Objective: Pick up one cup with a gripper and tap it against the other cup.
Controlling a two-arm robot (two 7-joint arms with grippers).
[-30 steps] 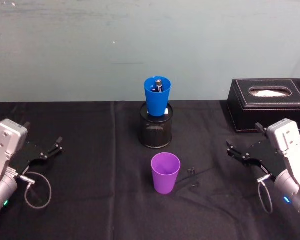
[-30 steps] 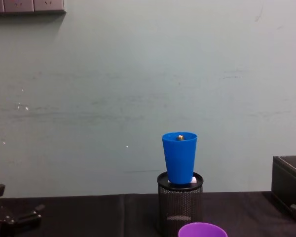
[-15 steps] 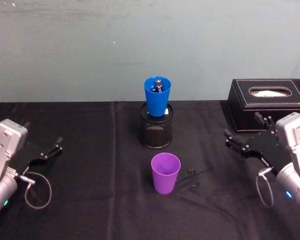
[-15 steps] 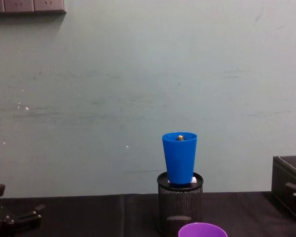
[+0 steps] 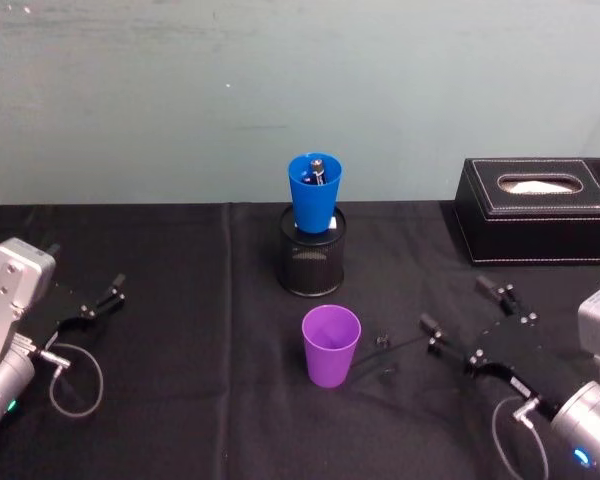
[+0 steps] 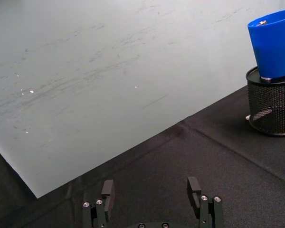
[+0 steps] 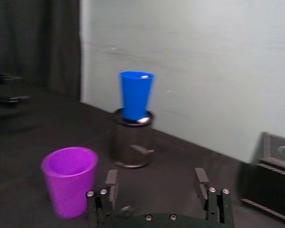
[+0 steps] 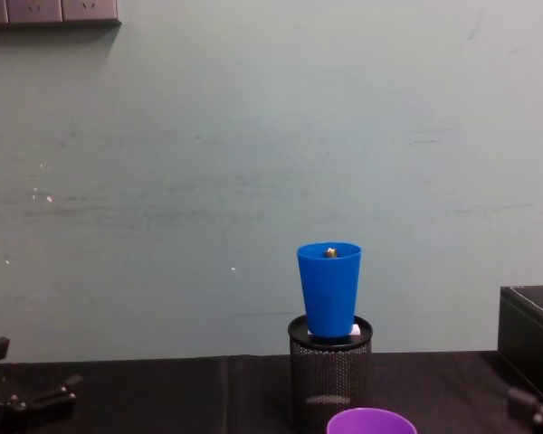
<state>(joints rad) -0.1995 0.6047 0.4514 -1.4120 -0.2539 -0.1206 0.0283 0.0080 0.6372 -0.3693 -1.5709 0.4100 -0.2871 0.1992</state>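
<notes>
Lab/office test setup: blk-cloth table, bare wall, tissue box, pen holder.

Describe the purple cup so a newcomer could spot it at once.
On the black-draped table, find the mesh pen holder at the centre. The purple cup stands upright on the cloth in front of it, the open right gripper to its right. Unlike the blue cup perched on the holder, it rests directly on the table.

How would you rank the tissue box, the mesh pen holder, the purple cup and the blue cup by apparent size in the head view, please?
1. tissue box
2. mesh pen holder, narrowly
3. purple cup and blue cup: look alike; purple is nearer, so unranked.
</notes>
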